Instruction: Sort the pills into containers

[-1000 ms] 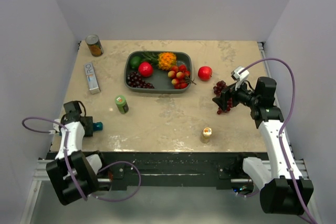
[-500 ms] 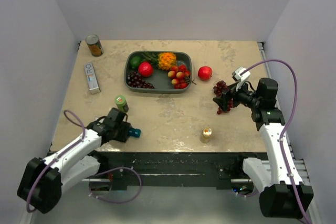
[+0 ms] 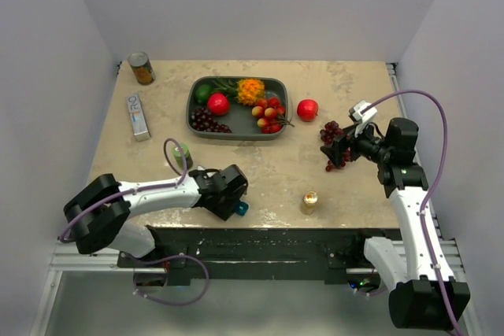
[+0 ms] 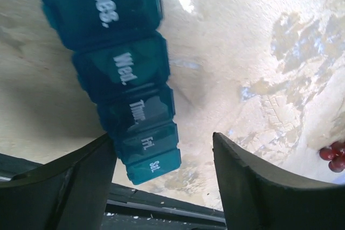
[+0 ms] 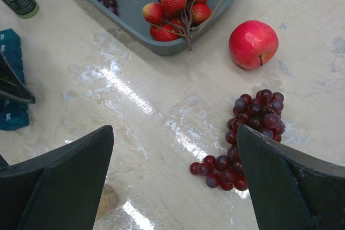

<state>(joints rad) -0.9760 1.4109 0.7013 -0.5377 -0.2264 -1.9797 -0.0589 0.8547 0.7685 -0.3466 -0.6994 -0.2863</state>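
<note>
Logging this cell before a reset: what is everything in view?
pill organiser: one, teal, near edge, between the left fingers
tray: one, dark grey, far centre
tray fruit: five sorts, green, red, orange, red-yellow, purple, in tray
apple: one, red, right of tray
grape bunch: one, dark purple, by right gripper
bottle: one, green, left of centre
small bottle: one, gold, near edge
can: one, orange-brown, far left corner
box: one, white, left side
table: one, beige, under everything
left gripper: one, black, open
right gripper: one, black, open

Table (image 3: 272, 175) free between left pincer (image 3: 235, 201) and gold jar (image 3: 309, 201)
</note>
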